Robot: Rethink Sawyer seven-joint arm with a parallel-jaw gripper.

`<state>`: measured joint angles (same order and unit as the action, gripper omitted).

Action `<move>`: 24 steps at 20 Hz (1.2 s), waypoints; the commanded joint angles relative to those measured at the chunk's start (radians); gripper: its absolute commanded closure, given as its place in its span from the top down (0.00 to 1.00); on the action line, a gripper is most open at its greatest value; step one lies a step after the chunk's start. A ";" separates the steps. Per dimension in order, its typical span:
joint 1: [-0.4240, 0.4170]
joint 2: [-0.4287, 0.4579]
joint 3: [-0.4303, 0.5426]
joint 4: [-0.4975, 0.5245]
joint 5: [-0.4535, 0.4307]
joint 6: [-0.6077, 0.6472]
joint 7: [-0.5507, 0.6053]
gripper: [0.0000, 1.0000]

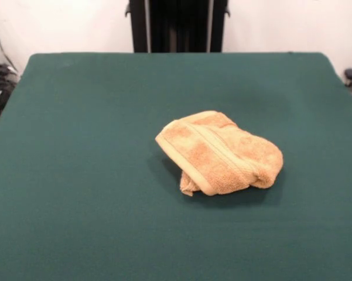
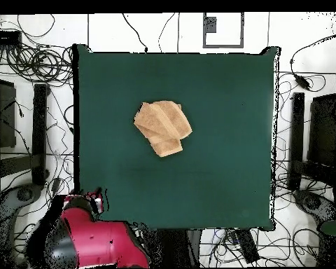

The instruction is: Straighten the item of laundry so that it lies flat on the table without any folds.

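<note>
While the red arm [image 2: 94,242] sits drawn back off the table [image 1: 76,175], its claw's state cannot be told
Folded over itself, the towel [image 1: 219,152] lies bunched near the table's middle

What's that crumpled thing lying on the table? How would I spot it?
Look at the large table covered in dark green cloth. Near its middle lies a small orange-tan terry towel, bunched and folded over itself. It is the only thing on the cloth, with a woven border band across its top.
</note>
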<state>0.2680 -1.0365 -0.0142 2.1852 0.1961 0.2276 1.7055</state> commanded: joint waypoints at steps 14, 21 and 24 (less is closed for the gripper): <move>0.228 0.271 -0.083 -0.053 0.212 -0.180 0.429 1.00; -0.078 0.175 0.043 0.075 -0.005 -0.229 0.296 1.00; -0.252 0.156 0.109 0.110 -0.137 -0.243 0.236 1.00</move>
<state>0.2461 -0.8435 -0.0381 2.1955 0.2146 -0.0140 1.9246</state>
